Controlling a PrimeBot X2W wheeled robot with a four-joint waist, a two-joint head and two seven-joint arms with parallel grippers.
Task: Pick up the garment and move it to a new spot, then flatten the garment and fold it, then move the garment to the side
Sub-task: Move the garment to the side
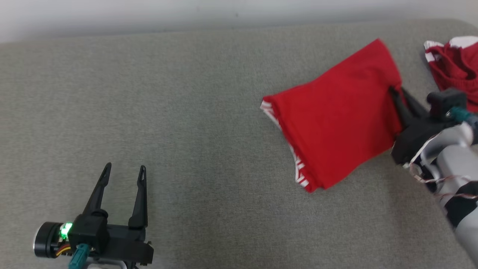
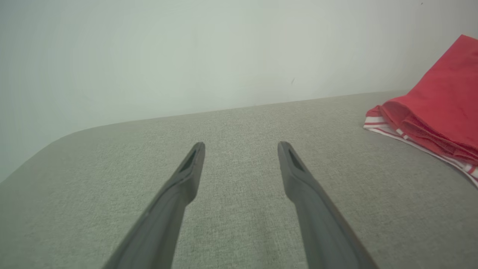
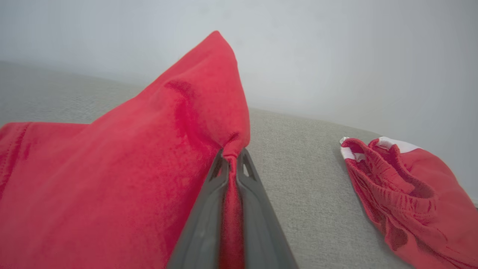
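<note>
Left gripper (image 1: 126, 166) spread; right gripper (image 3: 233, 152) pinches folded garment (image 1: 336, 123); second garment (image 1: 453, 61) beside.

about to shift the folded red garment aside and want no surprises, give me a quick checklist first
1. right pincer shut on folded garment, at its edge: ok
2. grip catches every layer: cannot tell
3. left pincer open, apart from the cloth: ok
4. fold holds together: ok
5. rightward path free of second red garment: not ok, it lies close
6. grey surface bare to the left: ok
</note>
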